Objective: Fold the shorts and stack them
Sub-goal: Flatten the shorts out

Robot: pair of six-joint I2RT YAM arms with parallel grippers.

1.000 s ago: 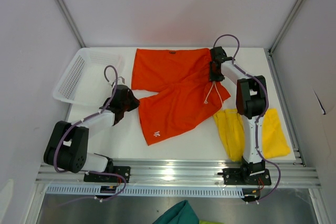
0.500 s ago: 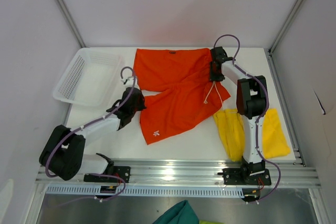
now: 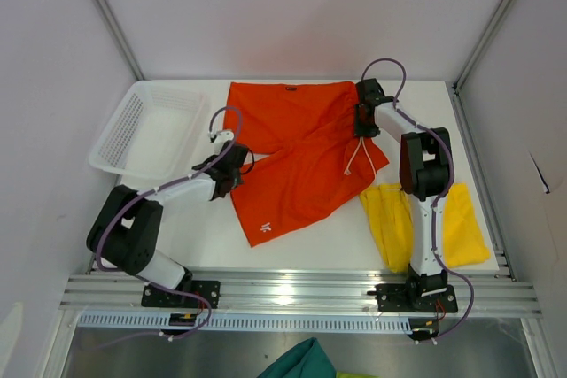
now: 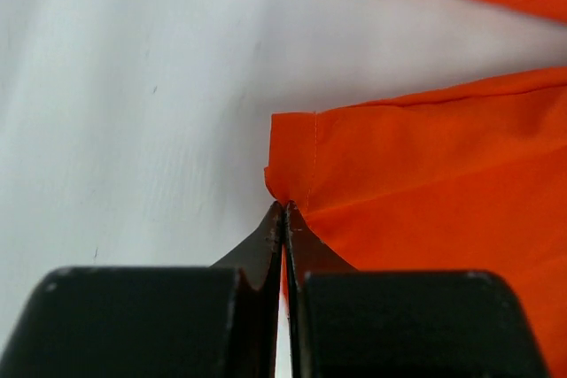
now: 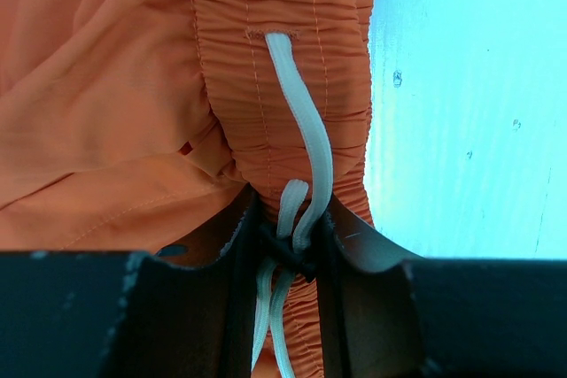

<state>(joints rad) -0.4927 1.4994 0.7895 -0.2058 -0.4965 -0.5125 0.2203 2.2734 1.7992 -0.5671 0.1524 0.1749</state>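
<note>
Noted: the middle strip of the yellow shorts (image 3: pixel 465 227) is hidden under the right arm (image 3: pixel 423 165). The teal cloth (image 3: pixel 297 362) is cut off by the top view's bottom edge. The dark label (image 3: pixel 291 88) on the orange shorts (image 3: pixel 301 174) is too small to read.

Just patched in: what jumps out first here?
The orange-red shorts dominate, spread across the middle of the table, with the left gripper shut on a leg-hem corner and the right gripper clamping the waistband by its white drawstring. The yellow shorts lie at the near right; a white basket sits far left.
</note>
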